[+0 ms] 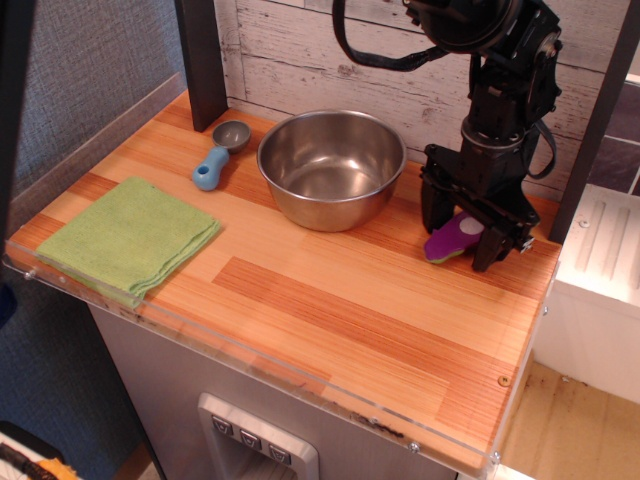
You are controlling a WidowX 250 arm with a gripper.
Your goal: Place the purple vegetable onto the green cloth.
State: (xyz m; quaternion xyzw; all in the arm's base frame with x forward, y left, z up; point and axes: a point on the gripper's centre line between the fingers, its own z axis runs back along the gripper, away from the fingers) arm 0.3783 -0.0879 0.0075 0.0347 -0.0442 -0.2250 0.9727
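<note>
The gripper (pixel 460 238) stands low at the right end of the tabletop (pixel 330 310), its jaws spread and straddling the purple vegetable (pixel 452 240), which lies flat on the wood with its pale spot showing between them. Whether the jaw tips touch the tabletop cannot be told. The green cloth (pixel 128 238) lies far to the left, near the front edge, with the steel bowl (pixel 332 167) and the blue-handled scoop (pixel 217 156) between and behind.

The step in hand looks like the grasp. The vegetable is flat and smooth, so the jaws should sit as low as possible and centred across its width before pressing in, or it may squirt out. Once lifted, carry it along the near side, clear of the bowl's rim.
</note>
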